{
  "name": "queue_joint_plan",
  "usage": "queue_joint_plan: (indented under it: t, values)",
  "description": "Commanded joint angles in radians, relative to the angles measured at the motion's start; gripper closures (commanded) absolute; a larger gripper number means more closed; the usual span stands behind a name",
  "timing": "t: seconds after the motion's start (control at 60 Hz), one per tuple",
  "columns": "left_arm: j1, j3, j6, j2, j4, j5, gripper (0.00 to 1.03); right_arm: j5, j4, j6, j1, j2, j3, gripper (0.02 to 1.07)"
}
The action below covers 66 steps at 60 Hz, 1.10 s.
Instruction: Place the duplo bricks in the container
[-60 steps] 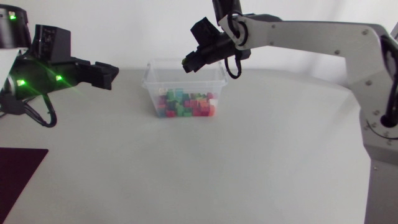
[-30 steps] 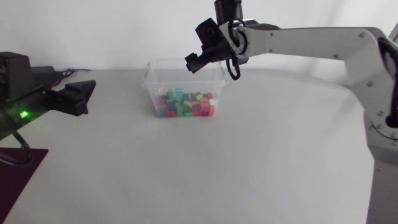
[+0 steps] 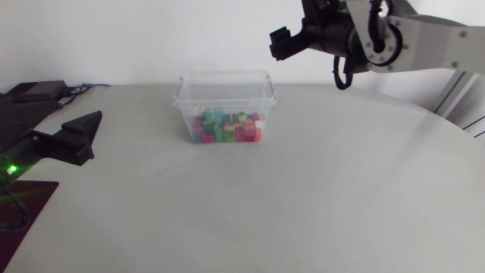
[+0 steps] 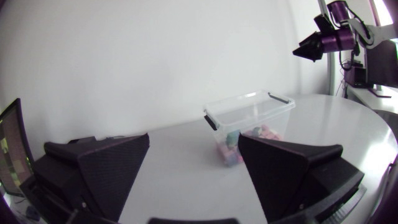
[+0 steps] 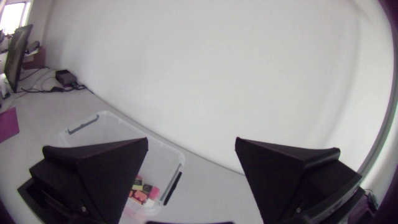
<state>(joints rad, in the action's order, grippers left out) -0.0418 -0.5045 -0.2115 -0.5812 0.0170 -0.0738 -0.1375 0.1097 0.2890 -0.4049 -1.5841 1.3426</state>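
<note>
A clear plastic container (image 3: 226, 91) stands at the table's far middle, with several coloured duplo bricks (image 3: 227, 127) piled inside. My left gripper (image 3: 82, 138) hangs over the table's left edge, open and empty; in its wrist view (image 4: 194, 165) the container (image 4: 249, 115) with the bricks (image 4: 239, 138) lies ahead between the fingers. My right gripper (image 3: 279, 43) hangs high to the right of the container, open and empty. Its wrist view (image 5: 191, 163) looks down past the fingers onto the container (image 5: 121, 149) and a few bricks (image 5: 142, 190).
A dark red mat (image 3: 19, 208) lies at the table's front left corner. The white tabletop (image 3: 265, 197) stretches bare in front of the container.
My right gripper opened above the container, then rose and drew back to the right. My left arm drew a little further away from the container at the table's left edge.
</note>
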Motion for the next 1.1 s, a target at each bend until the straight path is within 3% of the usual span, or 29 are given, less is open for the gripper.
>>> queue_joint_plan:
  t: [0.0, 0.317, 0.567, 1.083]
  values:
    - [0.010, 0.031, -0.026, 0.041, 0.001, -0.006, 0.04, -0.016, 0.025, -0.017, 0.020, 0.081, -0.109, 0.06]
    - [0.031, 0.086, -0.057, 0.121, 0.001, -0.012, 0.04, -0.017, 0.054, 0.021, 0.109, 0.409, -0.402, 0.06]
    - [0.033, 0.133, -0.057, 0.179, -0.003, -0.015, 0.04, -0.080, 0.061, 0.061, 0.132, 0.635, -0.609, 0.06]
    - [0.086, 0.190, -0.065, 0.284, 0.005, -0.018, 0.04, -0.093, -0.064, 0.064, 0.178, 0.972, -0.789, 0.06]
